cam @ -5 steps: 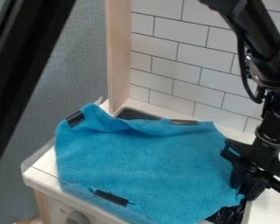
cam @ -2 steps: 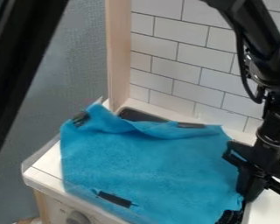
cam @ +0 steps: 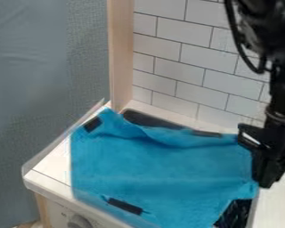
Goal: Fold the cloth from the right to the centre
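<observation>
The cloth (cam: 163, 164) and down-pointing hand (cam: 265, 181) have shifted right, hand pinched on cloth.

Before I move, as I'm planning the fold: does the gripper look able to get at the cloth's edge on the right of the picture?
Very likely yes: the gripper hangs down at that edge of the blue cloth, and nothing visible stands between them.

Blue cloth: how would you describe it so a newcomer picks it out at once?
Below the white tiled wall is a white counter. The cloth spreads across it, beside the black gripper at picture right. Its bright blue, broken by dark patches near its edges, sets it apart from the white around it.
</observation>
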You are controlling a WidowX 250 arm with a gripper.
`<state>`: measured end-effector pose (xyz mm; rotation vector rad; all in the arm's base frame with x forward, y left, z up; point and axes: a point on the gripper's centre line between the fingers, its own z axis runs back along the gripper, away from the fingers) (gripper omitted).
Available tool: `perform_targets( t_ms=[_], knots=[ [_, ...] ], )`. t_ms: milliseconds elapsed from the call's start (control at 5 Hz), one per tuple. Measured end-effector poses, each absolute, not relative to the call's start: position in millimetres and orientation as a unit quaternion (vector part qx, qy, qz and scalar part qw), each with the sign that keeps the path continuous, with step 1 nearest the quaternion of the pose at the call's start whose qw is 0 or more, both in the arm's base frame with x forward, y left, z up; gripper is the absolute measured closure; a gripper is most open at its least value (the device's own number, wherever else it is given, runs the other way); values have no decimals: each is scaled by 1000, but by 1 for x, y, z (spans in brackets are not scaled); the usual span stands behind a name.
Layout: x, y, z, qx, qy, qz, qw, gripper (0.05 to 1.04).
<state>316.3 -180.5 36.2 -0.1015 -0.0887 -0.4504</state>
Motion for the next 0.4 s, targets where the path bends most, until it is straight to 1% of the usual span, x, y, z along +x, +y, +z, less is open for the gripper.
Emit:
perform_targets(
  t_ms=[200,400],
  knots=[
    [324,-147,48,-66,-52,-227,970,1025],
    [328,-104,45,-72,-32,-260,962,1025]
  ],
)
